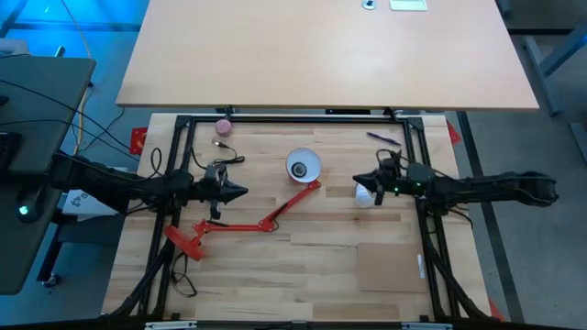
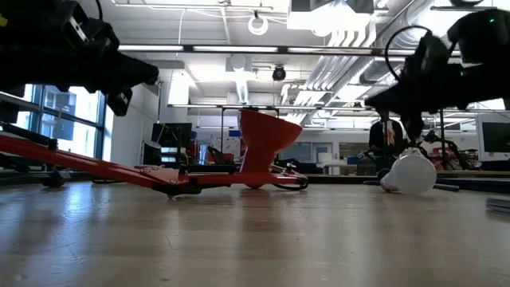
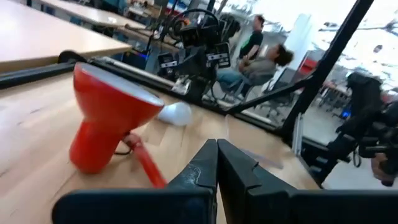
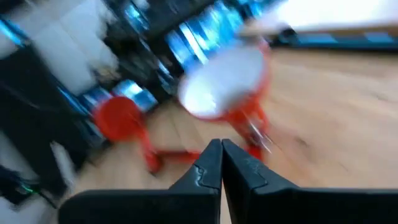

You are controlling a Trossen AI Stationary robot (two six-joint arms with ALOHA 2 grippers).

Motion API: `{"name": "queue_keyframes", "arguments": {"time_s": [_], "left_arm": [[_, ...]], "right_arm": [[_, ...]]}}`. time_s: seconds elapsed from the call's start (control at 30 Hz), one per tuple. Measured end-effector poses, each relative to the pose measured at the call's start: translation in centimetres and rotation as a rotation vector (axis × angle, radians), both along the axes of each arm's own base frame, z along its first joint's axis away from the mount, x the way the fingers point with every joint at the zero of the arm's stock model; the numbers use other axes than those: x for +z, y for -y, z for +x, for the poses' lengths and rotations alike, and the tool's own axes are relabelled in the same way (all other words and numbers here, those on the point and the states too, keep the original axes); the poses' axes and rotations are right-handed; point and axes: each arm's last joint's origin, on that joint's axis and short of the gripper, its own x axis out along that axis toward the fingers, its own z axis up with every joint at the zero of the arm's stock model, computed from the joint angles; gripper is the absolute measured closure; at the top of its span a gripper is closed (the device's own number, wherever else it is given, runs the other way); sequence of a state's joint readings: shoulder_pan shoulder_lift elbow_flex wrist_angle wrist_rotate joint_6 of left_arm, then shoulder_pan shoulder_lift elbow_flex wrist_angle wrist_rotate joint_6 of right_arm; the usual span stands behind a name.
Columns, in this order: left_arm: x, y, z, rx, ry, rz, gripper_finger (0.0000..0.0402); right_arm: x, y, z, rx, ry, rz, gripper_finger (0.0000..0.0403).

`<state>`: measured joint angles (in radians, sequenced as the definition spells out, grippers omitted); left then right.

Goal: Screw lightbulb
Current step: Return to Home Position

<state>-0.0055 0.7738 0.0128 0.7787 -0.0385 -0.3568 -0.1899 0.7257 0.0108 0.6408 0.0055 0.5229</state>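
The red lamp lies flat on the wooden table, its shade (image 1: pixel 303 166) open upward, its jointed arm (image 1: pixel 275 217) running to the base (image 1: pixel 186 240) near the left. The shade also shows in the low view (image 2: pixel 267 143) and both wrist views (image 3: pixel 106 118) (image 4: pixel 224 84). The small white lightbulb (image 1: pixel 364 195) (image 2: pixel 410 173) (image 3: pixel 176 113) lies on its side on the table, right of the shade. My right gripper (image 1: pixel 359 183) (image 4: pixel 221 155) is shut and hovers just above the bulb. My left gripper (image 1: pixel 243 192) (image 3: pixel 217 162) is shut, left of the shade, above the lamp's arm.
A small pink ball (image 1: pixel 223 126) lies at the far left inside the black frame (image 1: pixel 303 117). A purple pen (image 1: pixel 385 139) lies at the far right, and a cardboard patch (image 1: pixel 390 266) near the front right. Cables trail by the left arm. People sit in the room behind.
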Motion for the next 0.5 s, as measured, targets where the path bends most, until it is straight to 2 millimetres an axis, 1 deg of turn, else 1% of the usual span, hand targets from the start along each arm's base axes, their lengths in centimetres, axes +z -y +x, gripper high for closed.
{"name": "queue_keyframes", "arguments": {"time_s": [0.07, 0.17, 0.3, 0.4, 0.5], "left_arm": [[-0.2, 0.0, 0.0, 0.001, -0.024, 0.001, 0.0401], [-0.6, 0.0, 0.0, 0.001, -0.062, 0.002, 0.0401], [-0.8, 0.0, 0.0, 0.001, -0.087, 0.002, 0.0401], [-0.9, 0.0, 0.0, 0.001, -0.087, 0.002, 0.0401], [-0.9, 0.0, 0.0, 0.001, -0.092, 0.002, 0.0401]], "right_arm": [[-0.8, 0.0, -0.1, -0.008, -0.099, 0.011, 0.0403], [-2.5, -0.1, -0.5, -0.032, -0.280, 0.155, 0.0403], [-4.0, -0.2, -1.3, -0.072, -0.436, 0.279, 0.0403], [-4.5, -0.3, -1.6, -0.086, -0.505, 0.303, 0.0403], [-4.5, -0.3, -1.7, -0.083, -0.519, 0.293, 0.0403]]}}
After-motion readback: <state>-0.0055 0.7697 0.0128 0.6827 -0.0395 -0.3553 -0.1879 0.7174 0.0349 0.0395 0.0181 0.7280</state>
